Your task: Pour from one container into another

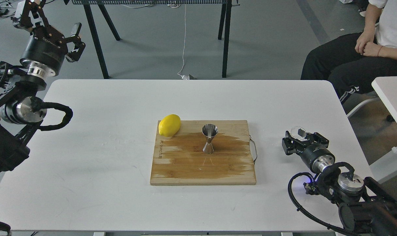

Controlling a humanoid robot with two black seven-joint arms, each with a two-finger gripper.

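The tiny clear cup (298,132) is at the table's right side, sitting between the fingertips of my right gripper (300,137), which looks shut on it. The steel jigger (209,138) stands upright in the middle of the wooden cutting board (185,170), well left of the cup. My left gripper (47,23) is raised high beyond the table's far left corner, its fingers spread open and holding nothing.
A yellow lemon (169,125) lies on the board's far left corner. The board has a wet dark patch and a metal handle (253,149) on its right edge. A seated person (359,55) is at the far right, next to a second white table (391,95).
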